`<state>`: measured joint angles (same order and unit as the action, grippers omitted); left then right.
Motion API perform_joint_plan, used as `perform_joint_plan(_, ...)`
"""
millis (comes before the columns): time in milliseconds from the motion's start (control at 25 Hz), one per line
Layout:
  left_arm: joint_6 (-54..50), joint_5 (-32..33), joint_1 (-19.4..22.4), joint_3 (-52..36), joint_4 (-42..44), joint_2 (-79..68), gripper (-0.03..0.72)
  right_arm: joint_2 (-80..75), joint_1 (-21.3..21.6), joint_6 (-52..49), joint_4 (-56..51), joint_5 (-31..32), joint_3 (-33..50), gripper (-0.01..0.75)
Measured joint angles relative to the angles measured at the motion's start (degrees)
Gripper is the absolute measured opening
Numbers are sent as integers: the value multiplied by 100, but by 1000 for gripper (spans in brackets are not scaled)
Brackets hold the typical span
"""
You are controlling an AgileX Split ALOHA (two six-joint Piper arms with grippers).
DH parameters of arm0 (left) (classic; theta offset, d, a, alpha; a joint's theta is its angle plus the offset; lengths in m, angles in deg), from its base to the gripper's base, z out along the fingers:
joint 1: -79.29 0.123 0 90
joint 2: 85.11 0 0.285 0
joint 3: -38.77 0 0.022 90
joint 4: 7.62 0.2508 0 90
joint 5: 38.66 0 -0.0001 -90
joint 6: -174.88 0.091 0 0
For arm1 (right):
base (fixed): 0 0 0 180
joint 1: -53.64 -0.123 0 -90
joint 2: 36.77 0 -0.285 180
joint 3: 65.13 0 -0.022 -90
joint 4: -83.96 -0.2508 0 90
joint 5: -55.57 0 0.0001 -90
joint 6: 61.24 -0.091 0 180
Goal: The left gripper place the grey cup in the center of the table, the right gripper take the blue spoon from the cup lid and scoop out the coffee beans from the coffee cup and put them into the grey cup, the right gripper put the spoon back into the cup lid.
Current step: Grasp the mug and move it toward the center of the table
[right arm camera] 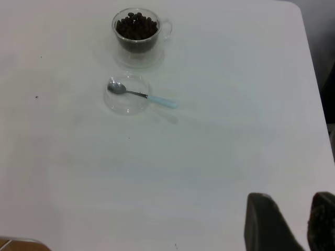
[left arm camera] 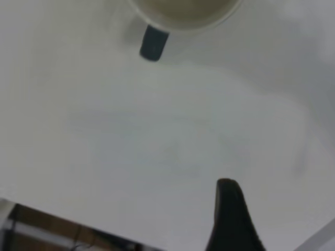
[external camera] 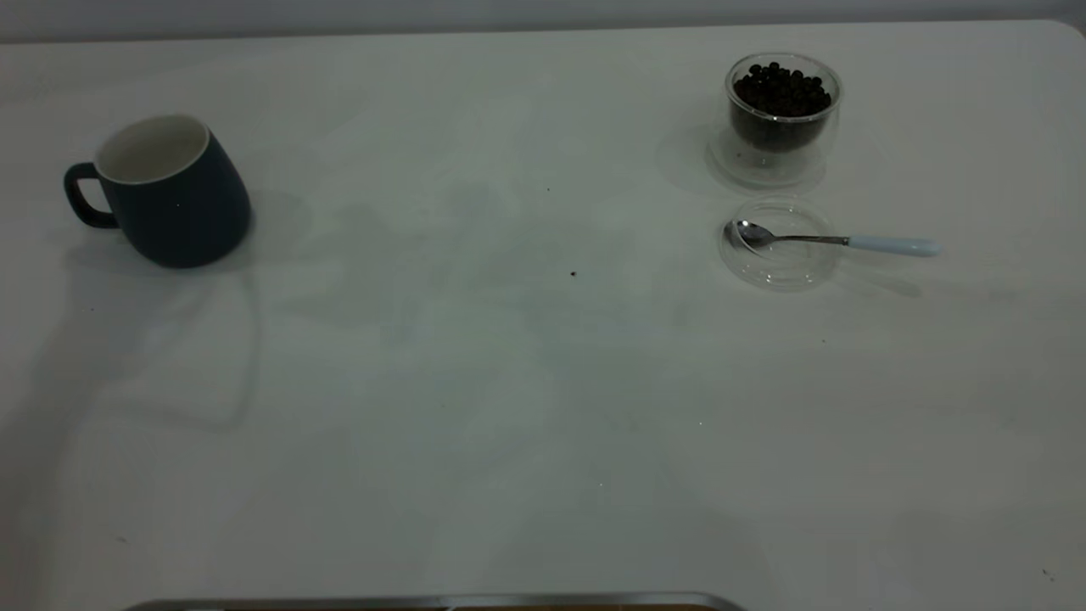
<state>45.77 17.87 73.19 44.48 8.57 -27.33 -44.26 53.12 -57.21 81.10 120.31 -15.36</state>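
Note:
The grey cup point(external camera: 174, 195) stands upright and empty at the far left of the table point(external camera: 509, 382), handle to the left. Neither gripper shows in the exterior view. In the left wrist view the cup's rim point(left arm camera: 183, 13) and handle point(left arm camera: 153, 43) are some way ahead of my left gripper point(left arm camera: 282, 198); only one dark finger point(left arm camera: 230, 209) shows, with bare table beside it. The coffee cup point(external camera: 782, 114) with coffee beans point(external camera: 780, 89) stands far right. The cup lid point(external camera: 779, 246) lies in front of it, the blue spoon point(external camera: 836, 241) resting in it. My right gripper point(right arm camera: 293, 214) hovers far from them, empty, with a narrow gap.
A few dark specks point(external camera: 573, 274) lie mid-table. A metal strip point(external camera: 433, 602) runs along the table's near edge. The left wrist view shows a table edge with brown floor point(left arm camera: 52, 230) beyond. The table's right edge point(right arm camera: 314, 83) shows in the right wrist view.

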Motion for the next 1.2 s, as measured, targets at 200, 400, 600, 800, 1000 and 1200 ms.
perform_joint_plan(200, 53, -618, 0, 0, 435, -387, 555, 0, 0, 0, 0, 0, 0, 238)
perform_joint_plan(400, 95, -1115, 0, 11, 851, -754, 555, 0, 0, 0, 0, 0, 0, 238)
perform_joint_plan(600, 95, -1483, 0, 11, 904, -1106, 555, 0, 0, 0, 0, 0, 0, 238)
perform_joint_plan(800, 131, -1743, 0, 45, 1081, -1388, 555, 0, 0, 0, 0, 0, 0, 238)
perform_joint_plan(1000, 85, -2097, 0, 45, 1316, -1633, 555, 0, 0, 0, 0, 0, 0, 238)
perform_joint_plan(1200, 5, -2459, 4, 45, 1374, -1821, 555, 0, 0, 0, 0, 0, 0, 238)
